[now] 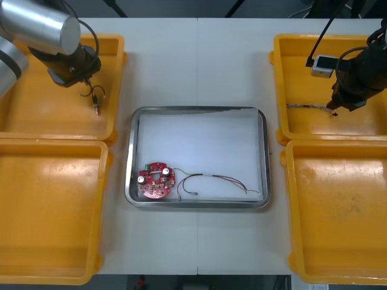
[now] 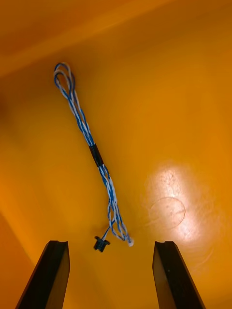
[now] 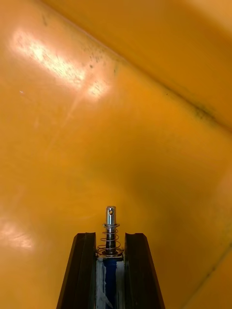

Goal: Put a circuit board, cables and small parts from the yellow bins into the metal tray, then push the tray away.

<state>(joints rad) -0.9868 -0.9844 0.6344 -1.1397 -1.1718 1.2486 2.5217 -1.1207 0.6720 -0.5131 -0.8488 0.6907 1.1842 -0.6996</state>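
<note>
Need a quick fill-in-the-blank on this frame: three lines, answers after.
1. The left pincer is ____ on a small metal part.
2. The right pincer stands ____ above the twisted blue and white cable.
3. The red circuit board lies in the metal tray, toward the robot's ____ side.

Missing words: shut; open; left.

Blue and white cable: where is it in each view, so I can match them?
Front: cable lies in the far right bin, one end under the right gripper.
Right wrist: it runs ahead from between the open fingers.
Left wrist: another bin; left gripper shut on a small metal part.
Shared landmark: right gripper's fingers.
</note>
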